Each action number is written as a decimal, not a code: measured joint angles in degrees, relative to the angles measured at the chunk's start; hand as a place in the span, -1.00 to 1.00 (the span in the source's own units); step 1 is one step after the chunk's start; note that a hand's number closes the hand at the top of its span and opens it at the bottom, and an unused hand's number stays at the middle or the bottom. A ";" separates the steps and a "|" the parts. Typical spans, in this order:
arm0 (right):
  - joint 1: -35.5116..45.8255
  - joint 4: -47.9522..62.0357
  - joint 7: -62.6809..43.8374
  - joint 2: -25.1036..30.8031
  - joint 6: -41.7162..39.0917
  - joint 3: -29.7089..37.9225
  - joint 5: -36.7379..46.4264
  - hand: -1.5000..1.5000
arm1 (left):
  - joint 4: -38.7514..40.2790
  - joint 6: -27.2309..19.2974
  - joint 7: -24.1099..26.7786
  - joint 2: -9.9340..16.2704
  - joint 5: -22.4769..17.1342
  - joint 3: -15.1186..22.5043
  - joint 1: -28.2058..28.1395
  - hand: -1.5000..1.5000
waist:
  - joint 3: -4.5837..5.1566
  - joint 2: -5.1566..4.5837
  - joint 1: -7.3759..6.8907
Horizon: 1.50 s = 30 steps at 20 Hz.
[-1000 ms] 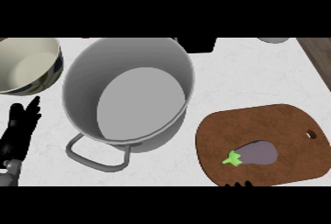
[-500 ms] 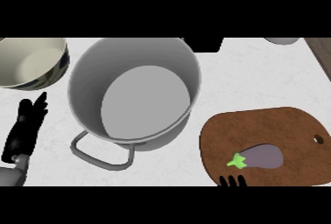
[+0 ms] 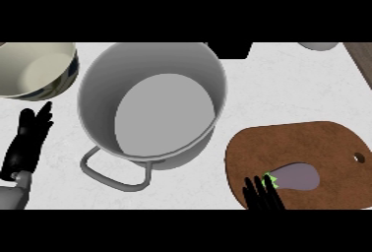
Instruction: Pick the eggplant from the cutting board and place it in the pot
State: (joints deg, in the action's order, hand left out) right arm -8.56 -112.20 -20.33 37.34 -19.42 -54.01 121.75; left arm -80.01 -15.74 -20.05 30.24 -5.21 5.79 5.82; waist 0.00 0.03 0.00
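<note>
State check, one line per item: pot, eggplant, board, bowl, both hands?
pot: upright, empty
eggplant: lying on the cutting board, not held
cutting board: flat on counter, right of pot
bowl: upright, empty, left of pot
right hand: open, fingertips at eggplant's green stem end
left hand: open, resting at left edge

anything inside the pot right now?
No. The pot shows only its bare grey bottom; the eggplant lies on the cutting board. Nothing covers the pot's inside.
</note>
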 measured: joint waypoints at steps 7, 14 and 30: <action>1.70 3.14 0.68 -3.52 -0.61 2.82 1.49 -1.00 | -1.11 1.58 -1.24 -1.01 2.02 -2.01 -0.02 0.00 | 0.00 0.01 0.01; 1.22 6.88 1.14 -4.30 2.42 6.56 0.91 -1.00 | -1.96 2.62 -2.17 -3.23 4.40 -3.27 -0.14 0.00 | 0.00 0.00 0.06; 4.64 12.57 7.44 -9.89 4.45 14.16 -0.05 1.00 | -1.94 6.16 -2.27 -6.74 8.49 -7.18 0.03 0.00 | 0.07 0.07 0.02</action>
State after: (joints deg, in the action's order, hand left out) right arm -3.92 -99.62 -12.89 27.45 -14.97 -39.85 121.70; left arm -81.94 -9.58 -22.32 23.50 3.29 -1.39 5.86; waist 0.07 0.10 0.02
